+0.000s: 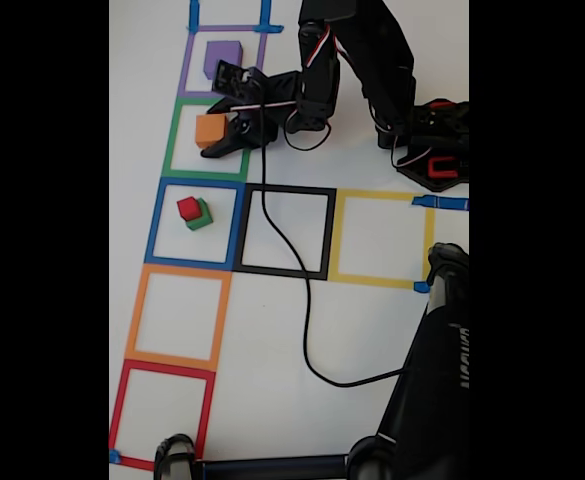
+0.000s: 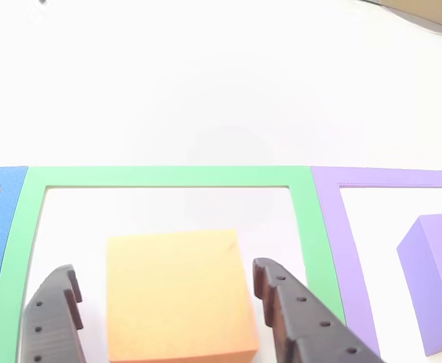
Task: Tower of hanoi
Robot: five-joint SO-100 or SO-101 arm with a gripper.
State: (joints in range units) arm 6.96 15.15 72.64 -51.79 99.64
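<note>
Open gripper (image 2: 164,291) straddles the orange block (image 2: 177,293) inside the green square (image 2: 168,176), purple block (image 1: 222,58) at twelve o'clock, "NEEWER" readable on the black stand.

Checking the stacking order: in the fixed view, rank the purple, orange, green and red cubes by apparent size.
1. Purple cube
2. Orange cube
3. Green cube, partly covered by the red one on it
4. Red cube

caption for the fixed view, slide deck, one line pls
Arm's end effector open around the orange cube in the green square; purple cube and red-on-green stack wait nearby.
</note>
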